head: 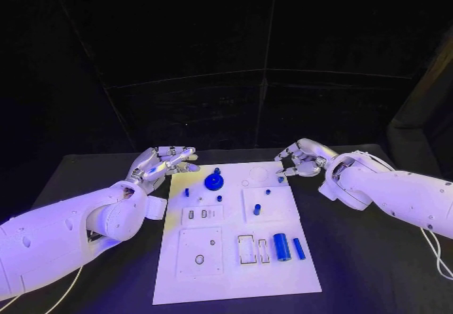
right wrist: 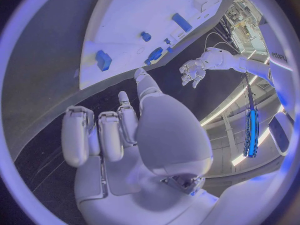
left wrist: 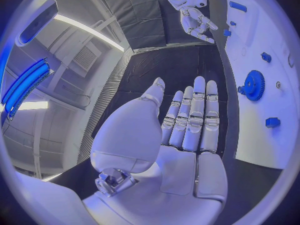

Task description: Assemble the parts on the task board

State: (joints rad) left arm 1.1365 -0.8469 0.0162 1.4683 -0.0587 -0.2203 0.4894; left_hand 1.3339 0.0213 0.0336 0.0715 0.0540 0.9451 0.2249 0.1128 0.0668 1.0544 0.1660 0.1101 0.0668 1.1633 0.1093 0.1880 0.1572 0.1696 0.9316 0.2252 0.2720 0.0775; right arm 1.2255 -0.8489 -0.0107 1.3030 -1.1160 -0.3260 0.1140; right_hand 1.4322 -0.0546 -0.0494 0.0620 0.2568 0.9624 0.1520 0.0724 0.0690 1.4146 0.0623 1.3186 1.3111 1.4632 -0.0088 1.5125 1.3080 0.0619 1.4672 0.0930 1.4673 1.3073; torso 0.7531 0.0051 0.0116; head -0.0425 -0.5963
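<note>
Task board (head: 236, 275) at centre of the black surface (head: 368, 275), rigid and flat. Blue gear (head: 213, 181) at 12 o'clock: stiff, light; best gripped by the rim. Cylinder (head: 281, 246) at 4 o'clock likely rolls. Left hand (head: 165, 163) fingers straight, empty; right hand (head: 304, 159) fingers curled, empty. Small pegs hard to distinguish.

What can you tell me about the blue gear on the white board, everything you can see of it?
The blue gear is a round, toothed wheel, plastic by its look, with a raised hub at its centre. It lies flat on the far part of the task board, nearer the left hand than the right hand. A small blue part sits close beside it. Neither hand touches it. The left wrist view shows its teeth clearly.
</note>
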